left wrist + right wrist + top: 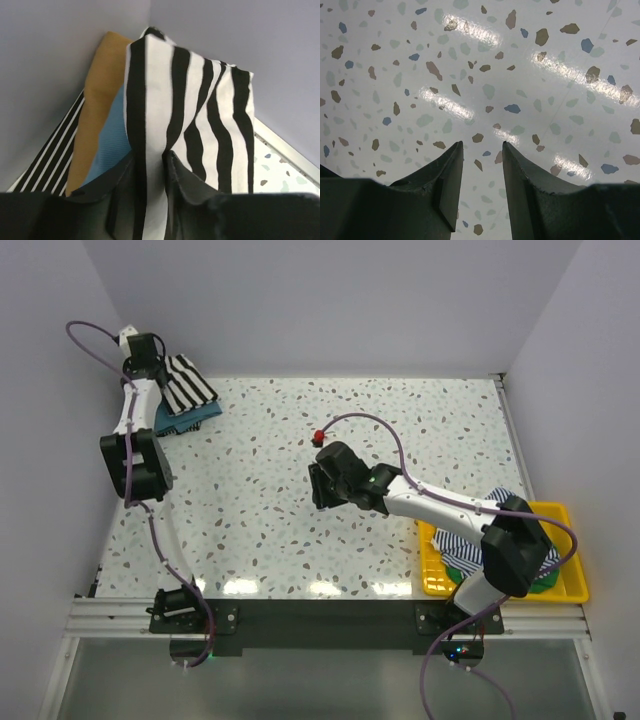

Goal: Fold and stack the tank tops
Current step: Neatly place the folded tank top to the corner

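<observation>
A folded black-and-white striped tank top [188,386] lies on top of a stack at the table's far left corner, over the teal-blue one [190,419]. My left gripper [152,362] is shut on this striped top [190,100]. The left wrist view also shows the teal-blue top [111,140], a tan-brown one [97,105] and a thin-striped one [52,155] below. My right gripper [320,485] is open and empty above the bare table middle [482,145]. More tank tops, striped [462,545] and green [540,578], lie in the yellow tray [575,575].
The yellow tray sits at the table's near right edge. A small red cable end shows just beyond the right gripper. White walls close in the table at the back and both sides.
</observation>
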Controlling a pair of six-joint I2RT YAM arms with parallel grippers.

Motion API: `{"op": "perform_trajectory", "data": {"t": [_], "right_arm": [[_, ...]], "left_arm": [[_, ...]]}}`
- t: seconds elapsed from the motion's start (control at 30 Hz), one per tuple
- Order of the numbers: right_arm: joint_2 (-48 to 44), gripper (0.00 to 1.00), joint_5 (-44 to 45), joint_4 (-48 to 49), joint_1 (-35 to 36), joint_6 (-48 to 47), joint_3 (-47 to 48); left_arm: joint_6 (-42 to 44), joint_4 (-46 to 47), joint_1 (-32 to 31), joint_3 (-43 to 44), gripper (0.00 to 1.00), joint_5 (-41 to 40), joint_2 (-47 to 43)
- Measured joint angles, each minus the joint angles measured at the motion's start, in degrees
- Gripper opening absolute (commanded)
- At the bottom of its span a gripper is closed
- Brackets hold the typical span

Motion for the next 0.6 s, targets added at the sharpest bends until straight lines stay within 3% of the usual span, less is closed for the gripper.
{"op": "perform_trajectory", "data": {"t": [0.03, 0.07, 0.13, 0.17, 0.4, 0.6], "right_arm": [[0.0, 0.41, 0.0, 0.1, 0.0, 0.0, -0.2], [0.0, 0.41, 0.0, 0.0, 0.0, 0.1, -0.5], [0.0, 0.41, 0.0, 0.0, 0.0, 0.2, -0.8], [0.0, 0.41, 0.0, 0.0, 0.0, 0.2, -0.9], [-0.7, 0.42, 0.9, -0.5, 0.0, 0.2, -0.9], [-4.8, 0.46, 3.1, -2.6, 0.0, 0.2, -0.9]], "left_arm": [[-0.4, 0.0, 0.0, -0.5, 0.40, -0.6, -0.2], [-0.7, 0.1, 0.1, -1.1, 0.53, -1.2, -0.5], [-1.4, 0.0, 0.3, -2.1, 0.59, -2.0, -1.2], [-1.6, 0.0, 0.4, -2.5, 0.69, -2.5, -1.6], [-3.1, -0.1, 0.7, -7.6, 0.73, -4.1, -8.6], [-5.5, -0.4, -1.2, -13.2, 0.74, -3.7, -20.4]]}}
